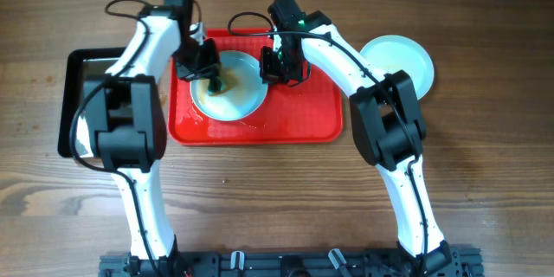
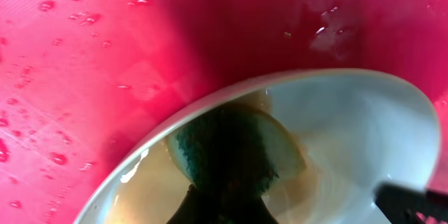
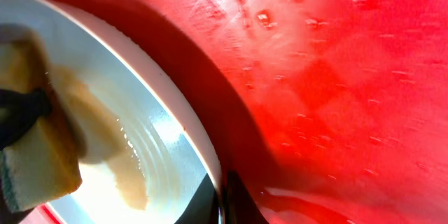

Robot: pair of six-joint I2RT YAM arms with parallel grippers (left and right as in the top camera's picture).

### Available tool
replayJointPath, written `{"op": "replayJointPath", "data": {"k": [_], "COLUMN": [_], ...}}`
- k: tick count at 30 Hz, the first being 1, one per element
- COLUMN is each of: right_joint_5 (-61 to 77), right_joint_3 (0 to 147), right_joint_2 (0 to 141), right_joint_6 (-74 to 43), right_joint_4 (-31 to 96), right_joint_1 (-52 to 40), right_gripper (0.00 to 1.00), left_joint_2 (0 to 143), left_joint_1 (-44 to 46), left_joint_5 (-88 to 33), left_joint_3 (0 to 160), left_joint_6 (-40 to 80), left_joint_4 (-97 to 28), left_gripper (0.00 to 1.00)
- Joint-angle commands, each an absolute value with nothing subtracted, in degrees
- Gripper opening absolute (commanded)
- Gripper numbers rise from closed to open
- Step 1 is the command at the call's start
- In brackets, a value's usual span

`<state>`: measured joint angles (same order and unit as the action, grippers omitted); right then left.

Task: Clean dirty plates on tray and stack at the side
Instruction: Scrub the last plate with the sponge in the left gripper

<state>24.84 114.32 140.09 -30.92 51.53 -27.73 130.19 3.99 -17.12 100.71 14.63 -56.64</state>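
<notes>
On the tray, my left gripper, clamped on a sponge, bears on a sauce-filmed plate, with my right gripper at its 3 o'clock rim (closed), and since a clean plate lies off-tray at 3 o'clock, I judge cleaning partly complete.
</notes>
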Motion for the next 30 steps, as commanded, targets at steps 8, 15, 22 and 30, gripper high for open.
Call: {"op": "replayJointPath", "data": {"k": [8,15,22,30], "right_joint_5": [31.53,31.38,31.35,31.35], "right_joint_3": [113.89,113.89,113.89,113.89], "right_joint_2": [144.14,144.14,144.14,144.14], "right_joint_6": [-30.13,-30.00,-29.98,-29.93], "right_joint_4": [50.35,50.35,50.19,50.17], "right_joint_1": [-25.76,-25.76,-25.76,-25.76], "right_gripper": [0.04,0.04,0.04,0.04], "left_joint_2": [132.14,132.14,132.14,132.14], "left_joint_1": [9.02,10.02,9.69,8.08], "left_joint_5": [-24.67,-4.99,21.26,-28.29], "left_joint_3": [99.22,99.22,99.22,99.22], "left_joint_6": [-5.45,14.94,31.29,-2.33], "left_joint_4": [-63.00,-46.98,-53.95,-65.58], "left_gripper": [0.04,0.04,0.04,0.04]}}
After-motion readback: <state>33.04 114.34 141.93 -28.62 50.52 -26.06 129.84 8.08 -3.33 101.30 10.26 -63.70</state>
